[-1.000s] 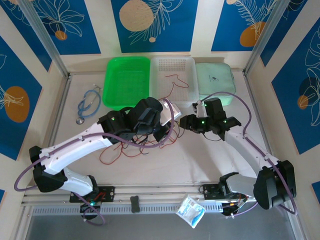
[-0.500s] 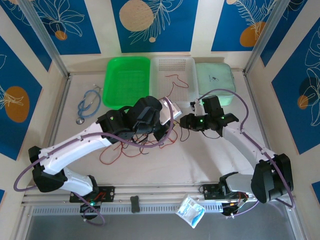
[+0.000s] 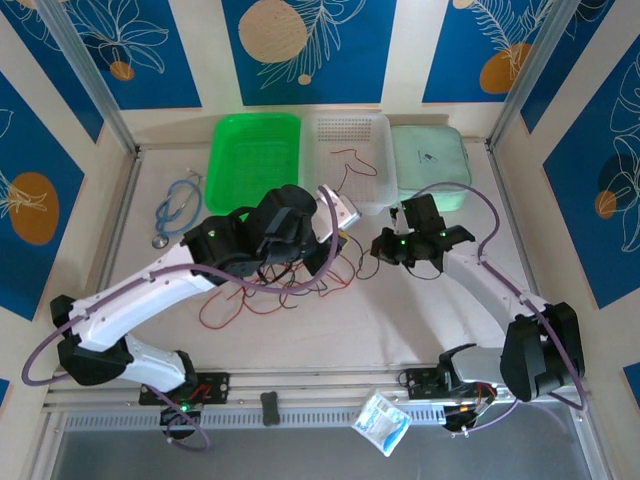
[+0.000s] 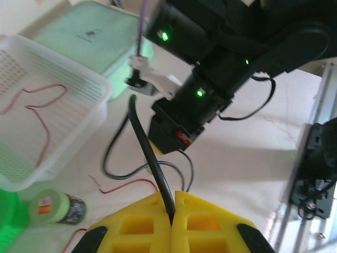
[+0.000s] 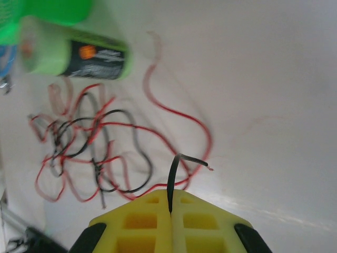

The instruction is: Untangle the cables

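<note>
Pale bench [image 3: 420, 320]: along the far edge sit a green tray [image 3: 253, 160], a white basket [image 3: 372, 135] and a mint lidded box [image 3: 428, 160], blue stethoscope [image 3: 177, 208] far left, red and black cables [image 5: 92, 150] tangled mid-bench, small green canister [image 5: 73, 51] near them.

Top view, part of the cables [image 3: 300, 288] hidden under the left arm [image 3: 150, 290], right wrist view, tangle smeared by blur at 8 o'clock, green cylinder [image 5: 73, 52] at 11 o'clock, perhaps tape, label unreadable

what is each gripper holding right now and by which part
Both are shut on a black cable: left gripper somewhere along its length, right gripper just short of its free end.
</note>
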Motion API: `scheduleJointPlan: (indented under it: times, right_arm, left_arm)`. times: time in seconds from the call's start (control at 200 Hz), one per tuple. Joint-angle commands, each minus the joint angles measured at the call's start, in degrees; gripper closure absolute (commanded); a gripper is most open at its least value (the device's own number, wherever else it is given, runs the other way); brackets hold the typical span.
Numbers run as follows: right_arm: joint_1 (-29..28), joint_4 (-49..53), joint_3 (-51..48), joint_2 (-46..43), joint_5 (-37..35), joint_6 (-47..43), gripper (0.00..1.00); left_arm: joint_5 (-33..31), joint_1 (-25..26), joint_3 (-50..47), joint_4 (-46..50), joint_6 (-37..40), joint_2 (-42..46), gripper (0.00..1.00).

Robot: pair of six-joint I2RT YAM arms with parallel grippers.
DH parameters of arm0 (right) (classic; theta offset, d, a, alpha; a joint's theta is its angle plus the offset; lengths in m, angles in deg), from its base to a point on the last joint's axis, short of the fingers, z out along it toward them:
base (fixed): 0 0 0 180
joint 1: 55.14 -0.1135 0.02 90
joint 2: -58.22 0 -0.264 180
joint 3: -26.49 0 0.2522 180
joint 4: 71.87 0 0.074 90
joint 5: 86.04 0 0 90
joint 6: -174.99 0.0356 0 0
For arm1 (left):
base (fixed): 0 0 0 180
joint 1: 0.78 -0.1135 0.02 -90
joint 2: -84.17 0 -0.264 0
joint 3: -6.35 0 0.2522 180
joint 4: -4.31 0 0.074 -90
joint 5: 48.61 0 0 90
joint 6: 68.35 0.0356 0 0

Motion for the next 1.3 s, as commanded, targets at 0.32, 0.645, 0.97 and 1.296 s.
scheduleJointPlan:
  times: [0.32, 0.645, 0.97, 1.296]
  right_arm:
    - [3.31, -5.22, -10.8, -4.75, -5.97, 27.88, 1.0]
    - [5.25, -0.62, -10.61, -17.94, -7.59, 25.8, 0.44]
    - [7.45, 3.51, -14.39, -27.35, -5.74, 22.72, 0.4]
    - [7.44, 5.25, -17.42, -30.84, -3.39, 20.33, 0.42]
  left_arm:
    - [-16.53, 0.41, 4.64, -3.53, 7.1, 4.49, 1.0]
    - [-23.4, -1.14, 14.79, -7.43, 13.24, -2.36, 1.0]
    - [-22.72, -12.26, 30.4, -8.37, 18.64, -12.59, 0.99]
    - [-11.51, -31.19, 34.61, -7.8, 8.21, -20.28, 0.98]
